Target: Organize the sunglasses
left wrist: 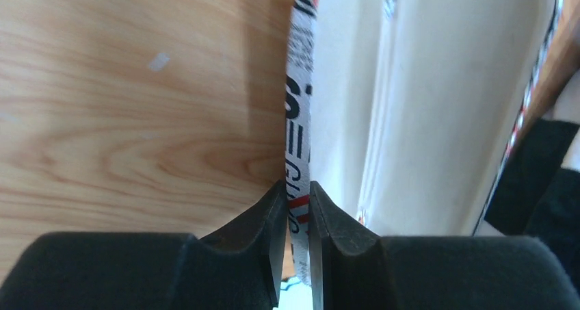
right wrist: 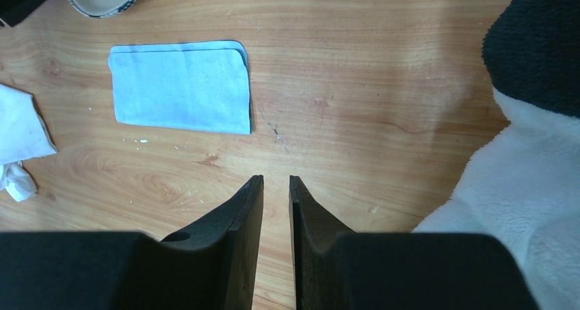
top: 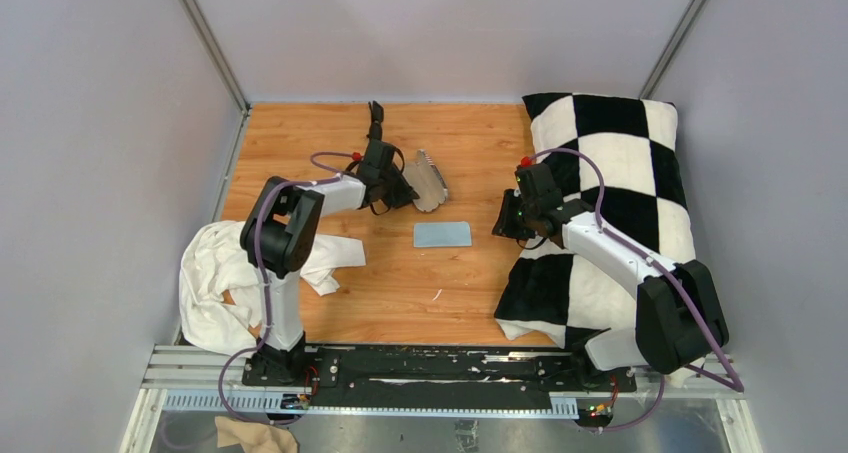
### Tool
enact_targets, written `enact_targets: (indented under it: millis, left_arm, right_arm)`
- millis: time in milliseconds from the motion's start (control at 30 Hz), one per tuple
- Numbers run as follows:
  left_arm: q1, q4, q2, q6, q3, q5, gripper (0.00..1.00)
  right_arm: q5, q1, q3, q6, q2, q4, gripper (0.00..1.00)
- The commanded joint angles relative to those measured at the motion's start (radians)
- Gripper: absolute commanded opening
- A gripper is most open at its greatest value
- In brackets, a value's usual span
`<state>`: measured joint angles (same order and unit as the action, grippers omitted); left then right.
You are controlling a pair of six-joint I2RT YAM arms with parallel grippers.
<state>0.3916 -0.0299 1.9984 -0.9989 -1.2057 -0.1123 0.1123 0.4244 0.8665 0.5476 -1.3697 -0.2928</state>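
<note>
Wooden tabletop point(top: 480, 143) between grey walls. Left gripper point(left wrist: 297, 187) pinching the striped rim of the case point(left wrist: 424, 118), probably to hold it open for loading. Sunglasses point(top: 376, 116) apparently the dark shape just beyond, too small to confirm. Right gripper point(right wrist: 275, 180) hovering near the blue cloth point(right wrist: 181, 87), jaws slightly apart, empty

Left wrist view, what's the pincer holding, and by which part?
The left pincer grips the glasses case by its striped edge. The right pincer holds nothing.

Sunglasses point(top: 376, 118): small, all-black, lying on wooden table point(top: 470, 273) near far edge, left of centre; detail too small.
</note>
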Motion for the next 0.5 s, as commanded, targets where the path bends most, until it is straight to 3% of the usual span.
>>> enact_targets:
  millis: [0, 467]
  left_arm:
    - [0.058, 0.015, -0.035, -0.052, 0.047, 0.046, 0.25]
    - [0.092, 0.021, -0.221, -0.02, 0.133, 0.065, 0.34]
  right_arm:
    - [-0.001, -0.016, -0.004, -0.015, 0.007, -0.022, 0.26]
    - [0.015, -0.015, -0.007, -0.011, -0.001, -0.011, 0.26]
